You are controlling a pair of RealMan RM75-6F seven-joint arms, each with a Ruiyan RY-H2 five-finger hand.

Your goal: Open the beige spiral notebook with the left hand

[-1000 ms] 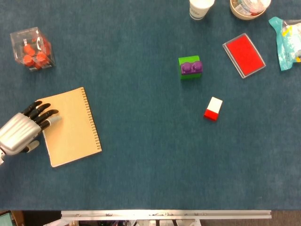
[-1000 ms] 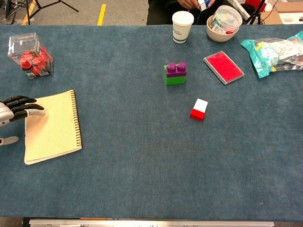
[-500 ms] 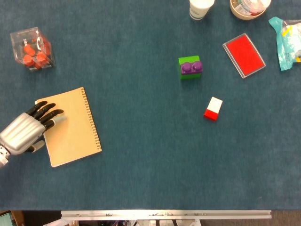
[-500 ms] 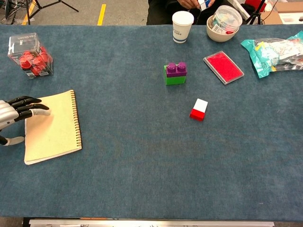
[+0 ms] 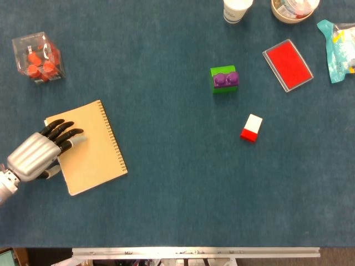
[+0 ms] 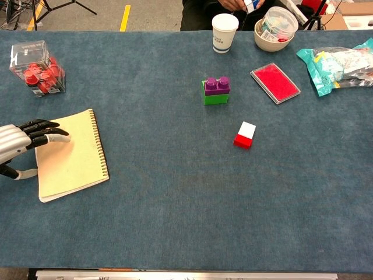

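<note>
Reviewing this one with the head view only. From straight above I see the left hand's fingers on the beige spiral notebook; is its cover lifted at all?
Observer: No. The chest view shows the near edge of the beige spiral notebook: the cover lies flat on the pale pages, with the left hand resting its fingertips on top.
Operator: What's the white thing cut off at my top edge?
Observer: An upright white paper cup with blue print.
Operator: Anything beyond it?
Observer: A person in dark clothing at the table's far side.
</note>
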